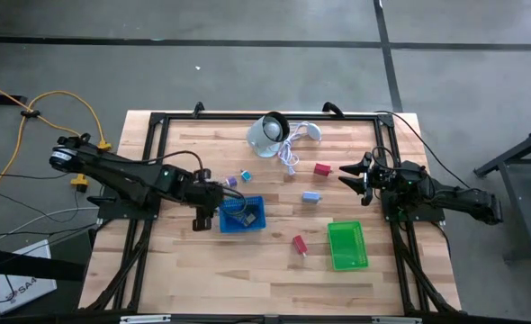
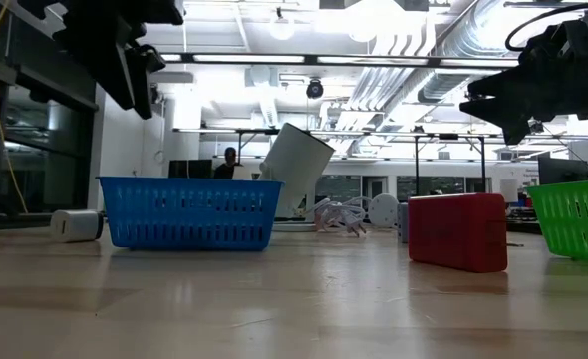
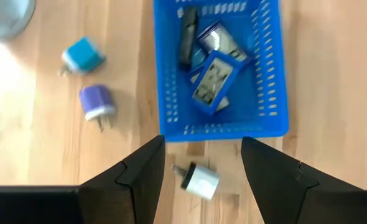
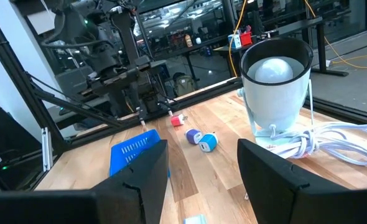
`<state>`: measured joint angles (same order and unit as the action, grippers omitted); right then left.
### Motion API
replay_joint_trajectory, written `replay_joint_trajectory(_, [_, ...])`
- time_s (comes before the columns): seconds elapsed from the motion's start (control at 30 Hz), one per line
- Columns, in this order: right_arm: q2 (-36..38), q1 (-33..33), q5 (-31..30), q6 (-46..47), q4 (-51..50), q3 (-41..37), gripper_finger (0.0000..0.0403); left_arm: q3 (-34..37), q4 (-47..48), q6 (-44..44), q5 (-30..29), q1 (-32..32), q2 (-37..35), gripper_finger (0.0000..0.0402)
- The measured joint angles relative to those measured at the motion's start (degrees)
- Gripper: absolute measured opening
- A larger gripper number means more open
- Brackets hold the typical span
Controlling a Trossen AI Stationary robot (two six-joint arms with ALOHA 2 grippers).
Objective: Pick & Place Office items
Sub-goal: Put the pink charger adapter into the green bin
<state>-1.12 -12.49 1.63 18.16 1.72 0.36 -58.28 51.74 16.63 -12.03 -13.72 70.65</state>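
Observation:
The blue mesh basket (image 1: pixel 243 216) holds several office items, among them a dark rectangle (image 3: pixel 186 34) and a blue-framed piece (image 3: pixel 213 79). A small white plug-like piece (image 3: pixel 199 179) lies on the table just outside the basket's left wall. My left gripper (image 3: pixel 202 146) hangs open high above this piece and touches nothing. Purple (image 3: pixel 96 101) and blue (image 3: pixel 83 56) bits lie on the wood farther back. Two red blocks (image 1: pixel 321 168) (image 1: pixel 299 243) and a pale blue block (image 1: pixel 311 196) lie mid-table. My right gripper (image 1: pixel 348 173) waits open and level at the right.
A white round device (image 1: pixel 267 133) with its white cable (image 1: pixel 290 157) stands tilted at the far middle. The green mesh basket (image 1: pixel 346 245) sits near right. Bare wood lies along the near edge, between the baskets and left of the blue one.

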Motion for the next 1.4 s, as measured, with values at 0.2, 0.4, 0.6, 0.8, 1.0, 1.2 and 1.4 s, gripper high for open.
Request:
replay_joint_trajectory(0.2, [-0.01,0.0,0.0,-0.01,-0.11,-0.01,0.0179,2.02,3.01,8.88,-3.11,0.84,-1.09,0.0203])
replay_joint_trajectory(0.4, [-0.18,0.0,-0.02,0.0,-0.11,0.0,0.0179,3.73,8.39,24.92,-4.33,4.64,-2.8,0.0203])
replay_joint_trajectory(0.6, [-0.34,0.0,-0.13,-0.01,-0.15,0.0,0.0179,3.8,13.72,36.12,-5.8,6.32,-2.45,0.0203])
replay_joint_trajectory(0.8, [-0.34,0.0,-0.13,0.01,-0.17,-0.01,0.0179,4.17,17.88,44.85,-6.55,7.39,-1.96,0.0203])
replay_joint_trajectory(1.0, [-0.34,0.0,-0.07,-0.01,-0.17,0.0,0.0179,7.37,17.82,54.5,-7.33,7.34,-1.68,0.0203])
replay_joint_trajectory(1.2, [-0.34,0.0,-0.04,-0.01,-0.17,0.0,0.0179,11.76,14.25,59.11,-6.41,7.6,-1.44,0.0203])
replay_joint_trajectory(1.4, [-0.34,0.0,-0.03,0.0,-0.17,-0.01,0.0179,14.12,10.93,59.24,-5.02,9.84,-1.44,0.0203])
